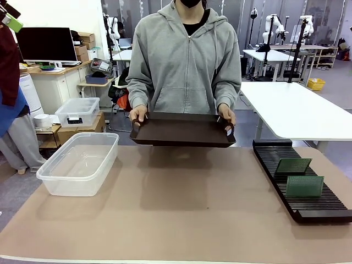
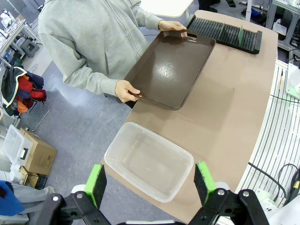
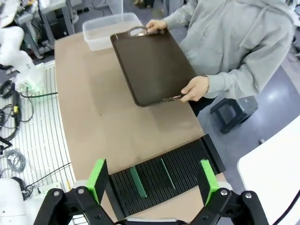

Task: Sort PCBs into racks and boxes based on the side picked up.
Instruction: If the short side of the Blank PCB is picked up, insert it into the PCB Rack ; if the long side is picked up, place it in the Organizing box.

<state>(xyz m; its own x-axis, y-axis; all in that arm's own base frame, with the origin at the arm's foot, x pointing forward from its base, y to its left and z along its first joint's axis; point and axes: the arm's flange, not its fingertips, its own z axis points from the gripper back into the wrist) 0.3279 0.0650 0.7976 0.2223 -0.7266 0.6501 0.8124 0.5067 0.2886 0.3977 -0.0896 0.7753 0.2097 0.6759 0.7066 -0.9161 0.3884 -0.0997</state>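
Both PCBs (image 1: pixel 304 186) stand slotted upright in the black rack (image 1: pixel 300 181) at near right — thin, stiff, light, best pinched by the bare top edge. Left gripper (image 2: pixel 151 180) and right gripper (image 3: pixel 152 176) hang wide, empty. Farther left sits the clear tub (image 1: pixel 80 163); beyond, a person holds the brown tray (image 1: pixel 184 130) — bare.

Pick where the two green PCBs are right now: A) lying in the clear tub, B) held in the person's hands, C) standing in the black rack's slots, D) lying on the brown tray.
C: both PCBs stand upright in the rack, with nothing in the tub or on the tray.
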